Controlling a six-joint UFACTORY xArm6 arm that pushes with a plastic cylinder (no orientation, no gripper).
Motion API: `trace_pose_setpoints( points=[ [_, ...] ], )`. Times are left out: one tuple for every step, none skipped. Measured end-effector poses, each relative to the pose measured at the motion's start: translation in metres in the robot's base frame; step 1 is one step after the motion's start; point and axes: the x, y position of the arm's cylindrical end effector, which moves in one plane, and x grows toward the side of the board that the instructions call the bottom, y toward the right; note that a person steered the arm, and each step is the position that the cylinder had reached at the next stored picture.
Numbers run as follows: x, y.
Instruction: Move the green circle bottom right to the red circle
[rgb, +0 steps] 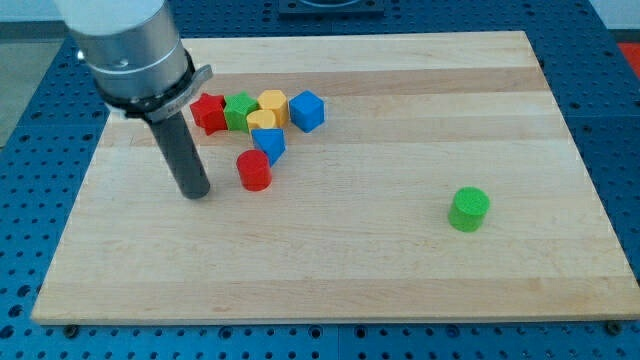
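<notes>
The green circle (468, 209) stands alone on the wooden board toward the view's right, below mid-height. The red circle (254, 170) stands left of centre, at the lower edge of a cluster of blocks. My tip (196, 193) rests on the board just left of the red circle, a short gap away, and far to the left of the green circle.
The cluster above the red circle holds a red star-like block (208, 112), a green star-like block (239, 110), two yellow blocks (272, 103) (262, 122), a blue cube (307, 110) and a blue block (269, 144). The wooden board (400, 280) ends at a blue perforated table.
</notes>
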Motion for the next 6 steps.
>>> trace_pose_setpoints(
  points=[
    [-0.005, 0.027],
    [-0.005, 0.039],
    [-0.002, 0.032],
    [0.03, 0.019],
    [0.063, 0.078],
    [0.069, 0.191]
  ],
)
